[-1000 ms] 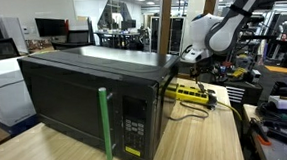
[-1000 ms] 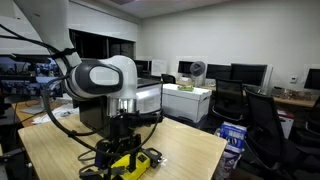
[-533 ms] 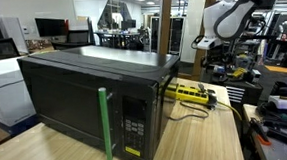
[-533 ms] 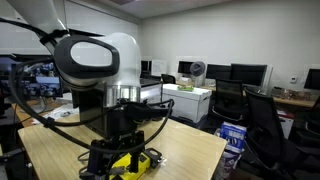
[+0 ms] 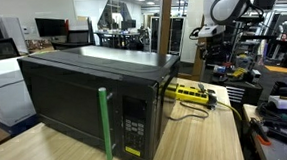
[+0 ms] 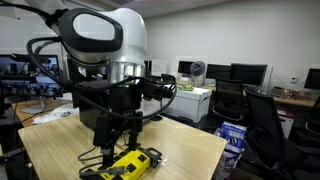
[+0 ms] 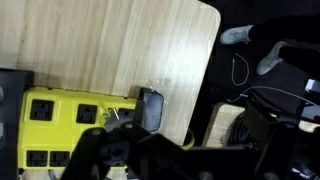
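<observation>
Holding the hand (image 6: 115,132) open and empty, high over the yellow power strip (image 6: 128,165) lying flat straight below on the counter (image 6: 190,150), just right of the microwave (image 5: 84,94), long side running left to right.

Even overhead room light in both exterior views, moderately bright. Soft sheen along the black microwave (image 5: 92,61) top; faint shadow under it on the desk (image 5: 199,137). Arm (image 6: 100,35) sits close to the lens: glossy highlights, slightly soft. Wrist view: desk wood bright, yellow power strip (image 7: 60,125) fairly sharp; claw (image 7: 125,140) dark, blurred, out of focus at bottom edge.
</observation>
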